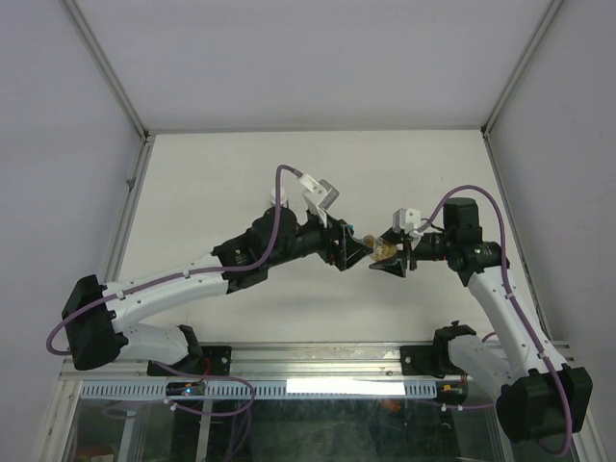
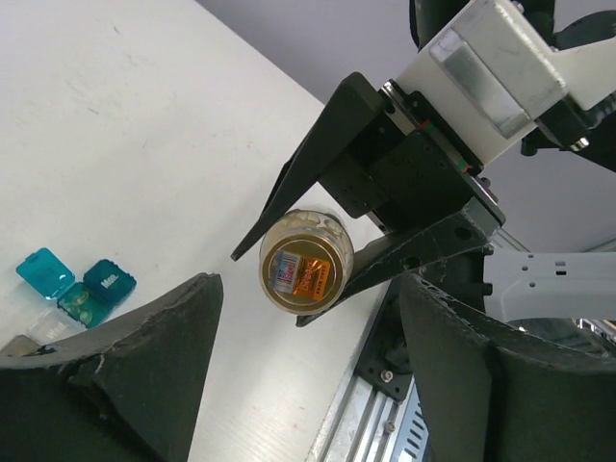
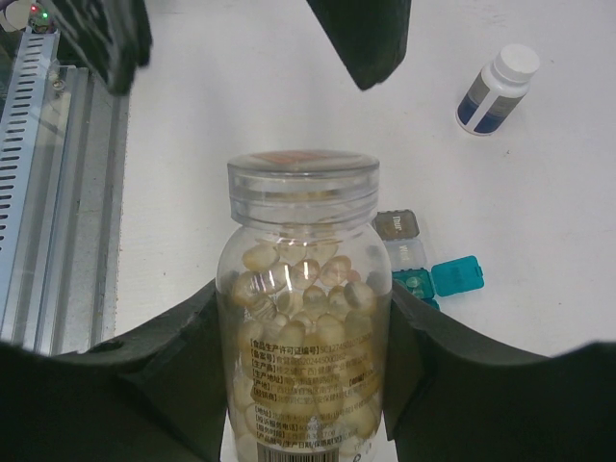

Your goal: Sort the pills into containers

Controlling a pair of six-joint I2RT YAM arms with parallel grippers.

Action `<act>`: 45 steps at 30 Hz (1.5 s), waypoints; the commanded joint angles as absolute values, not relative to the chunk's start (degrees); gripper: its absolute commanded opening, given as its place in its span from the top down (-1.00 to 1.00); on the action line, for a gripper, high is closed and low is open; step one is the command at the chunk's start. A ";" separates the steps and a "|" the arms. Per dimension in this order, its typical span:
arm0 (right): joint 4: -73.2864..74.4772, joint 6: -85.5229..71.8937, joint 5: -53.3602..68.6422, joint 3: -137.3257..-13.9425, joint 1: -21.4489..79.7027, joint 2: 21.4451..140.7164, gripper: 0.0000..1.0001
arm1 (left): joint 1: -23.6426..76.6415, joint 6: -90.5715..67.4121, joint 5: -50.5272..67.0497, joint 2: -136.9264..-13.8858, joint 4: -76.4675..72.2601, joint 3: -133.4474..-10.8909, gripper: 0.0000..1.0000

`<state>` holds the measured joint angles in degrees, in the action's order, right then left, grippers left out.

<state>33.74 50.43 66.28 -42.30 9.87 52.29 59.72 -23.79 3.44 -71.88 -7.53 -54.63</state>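
Observation:
My right gripper (image 3: 303,294) is shut on a clear pill bottle (image 3: 303,327) full of pale yellow pills and holds it above the table, capped. It shows in the top view (image 1: 384,252), with its cap end on in the left wrist view (image 2: 300,268). My left gripper (image 2: 308,284) is open just off the cap, and its fingers (image 3: 371,38) show past the cap. On the table below lie the small containers: a grey box (image 3: 397,224), a clear one (image 3: 408,254) and a teal one (image 3: 417,285) with its lid open (image 3: 457,275). The teal boxes (image 2: 109,281) also show in the left wrist view.
A white bottle with a blue label (image 3: 496,91) stands on the table beyond the containers. The metal rail of the table's near edge (image 2: 385,404) runs below the grippers. Both grippers (image 1: 371,255) meet mid-table, hiding the containers in the top view.

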 commanded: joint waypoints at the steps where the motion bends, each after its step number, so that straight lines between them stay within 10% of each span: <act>1: 32.08 49.61 68.16 -44.21 9.71 51.68 1.00 | 60.40 -23.41 1.35 -74.11 -4.60 -60.29 -0.45; 27: 32.26 49.67 68.51 -44.30 9.70 51.33 1.00 | 60.69 -19.50 13.83 -81.09 -3.87 -64.56 0.47; 40: 32.43 49.75 68.62 -44.41 9.67 51.16 1.00 | 60.51 -14.37 16.17 -83.46 1.04 -68.14 0.24; 45: 32.52 49.85 68.70 -44.38 9.68 51.06 1.00 | 60.49 -13.42 17.46 -83.81 1.58 -68.47 0.44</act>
